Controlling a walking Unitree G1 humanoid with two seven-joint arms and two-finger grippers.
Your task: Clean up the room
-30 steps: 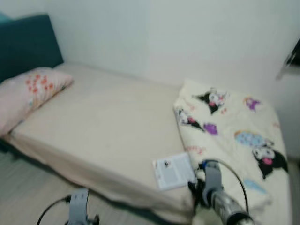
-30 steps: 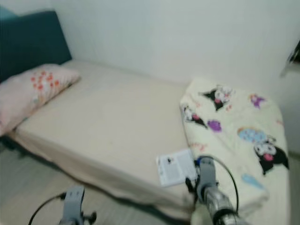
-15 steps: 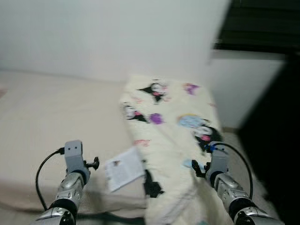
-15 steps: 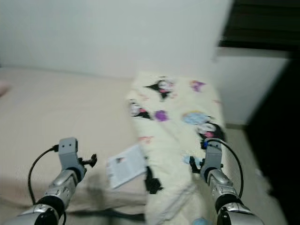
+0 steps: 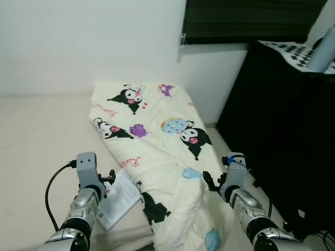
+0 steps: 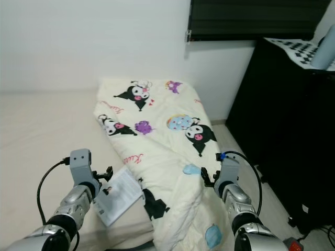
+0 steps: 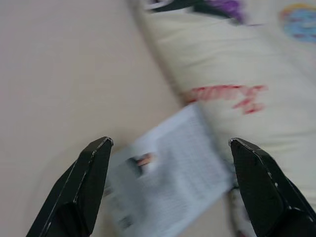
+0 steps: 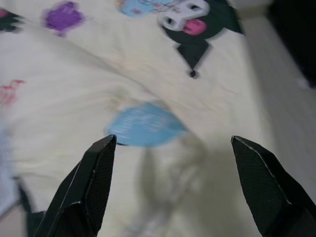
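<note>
— Looking past the bedding: plain white wall [image 5: 89, 47] running behind everything, dark slatted window blind [image 5: 251, 21] hanging at the top right.

— And filling the right side?

— Tall black cabinet [image 5: 282, 141] standing close to the bed, nearly reaching the blind. Black-and-white checkered cloth [image 5: 296, 52] lying on its top, pale blue cylindrical bottle [image 5: 322, 49] standing upright at the cloth's near edge.

— Anything lying lower down?

— Narrow strip of pale floor [image 6: 230, 144] showing between cabinet and bed. Dark cables [image 5: 327, 238] trailing at the cabinet's foot. Smooth beige mattress sheet [image 5: 36, 130] stretching away to the left, meeting the wall.
</note>
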